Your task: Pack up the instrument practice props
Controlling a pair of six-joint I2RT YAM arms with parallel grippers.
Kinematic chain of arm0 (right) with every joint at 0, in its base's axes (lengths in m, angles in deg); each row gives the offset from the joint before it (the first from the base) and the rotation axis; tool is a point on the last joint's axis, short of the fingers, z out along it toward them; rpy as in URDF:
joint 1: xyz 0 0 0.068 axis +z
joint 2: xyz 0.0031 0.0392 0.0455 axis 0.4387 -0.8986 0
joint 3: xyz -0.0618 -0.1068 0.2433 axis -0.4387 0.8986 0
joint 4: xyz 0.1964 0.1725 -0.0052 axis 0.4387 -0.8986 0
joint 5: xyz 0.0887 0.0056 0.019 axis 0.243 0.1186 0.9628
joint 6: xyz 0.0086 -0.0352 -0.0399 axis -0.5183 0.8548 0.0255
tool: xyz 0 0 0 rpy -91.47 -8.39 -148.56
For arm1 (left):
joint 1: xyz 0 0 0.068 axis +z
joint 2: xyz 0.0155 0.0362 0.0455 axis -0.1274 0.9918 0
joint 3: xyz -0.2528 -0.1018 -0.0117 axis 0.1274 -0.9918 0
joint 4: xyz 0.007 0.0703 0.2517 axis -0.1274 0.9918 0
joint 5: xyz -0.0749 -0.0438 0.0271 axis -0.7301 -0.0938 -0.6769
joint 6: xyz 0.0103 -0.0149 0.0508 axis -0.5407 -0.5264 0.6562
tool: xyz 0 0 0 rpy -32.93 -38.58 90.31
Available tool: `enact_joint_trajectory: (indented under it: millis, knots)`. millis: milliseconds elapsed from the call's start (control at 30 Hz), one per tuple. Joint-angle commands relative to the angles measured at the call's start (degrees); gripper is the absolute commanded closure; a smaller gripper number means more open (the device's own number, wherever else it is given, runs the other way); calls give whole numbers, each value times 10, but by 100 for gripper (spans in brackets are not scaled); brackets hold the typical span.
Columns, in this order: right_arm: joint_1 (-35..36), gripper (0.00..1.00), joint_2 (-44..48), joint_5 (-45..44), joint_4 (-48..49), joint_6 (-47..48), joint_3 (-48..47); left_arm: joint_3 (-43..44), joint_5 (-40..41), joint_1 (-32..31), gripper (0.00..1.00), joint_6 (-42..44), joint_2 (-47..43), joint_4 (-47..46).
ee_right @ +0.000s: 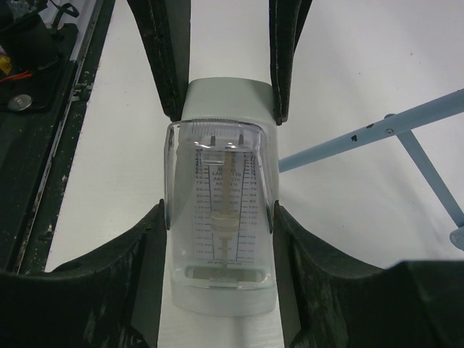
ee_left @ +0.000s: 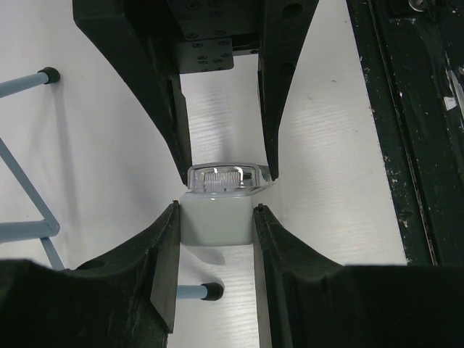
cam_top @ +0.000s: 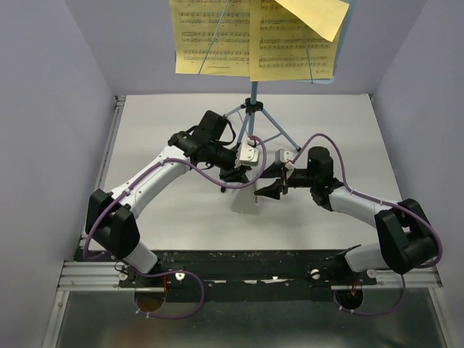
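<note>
The left gripper [ee_left: 215, 214] and right gripper [ee_right: 217, 217] both seem clamped on the whitish plastic piece [ee_right: 221, 290]. The music stand [cam_top: 252, 109] and yellow pages [cam_top: 217, 36] are not yet packed.

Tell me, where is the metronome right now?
In the top view the metronome stands at centre, gripped between the left gripper and right gripper, just in front of the stand.

White table [cam_top: 333, 123] inside lavender walls [cam_top: 43, 109].
The plain walls close in the tabletop on the left, right and far sides. A scuffed black rail [cam_top: 246, 259] runs along the table's near edge, with silver slotted bars [cam_top: 87, 276] just below it. A grey glossy panel [cam_top: 239, 322] lies nearest the camera. A metal strip [cam_top: 109, 145] lines the table's left edge.
</note>
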Motion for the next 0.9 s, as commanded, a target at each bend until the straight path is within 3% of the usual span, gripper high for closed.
enact_joint_trajectory:
  millis: [0,300,867]
  knots:
    - [6,100,-35,-14,-90,25,20,-27,59,2,64,6,16,72]
    - [6,100,-43,-23,-114,38,8,-29,67,6,51,23,5,86]
    - [7,100,-62,-68,-195,70,-31,-50,80,25,50,41,-22,94]
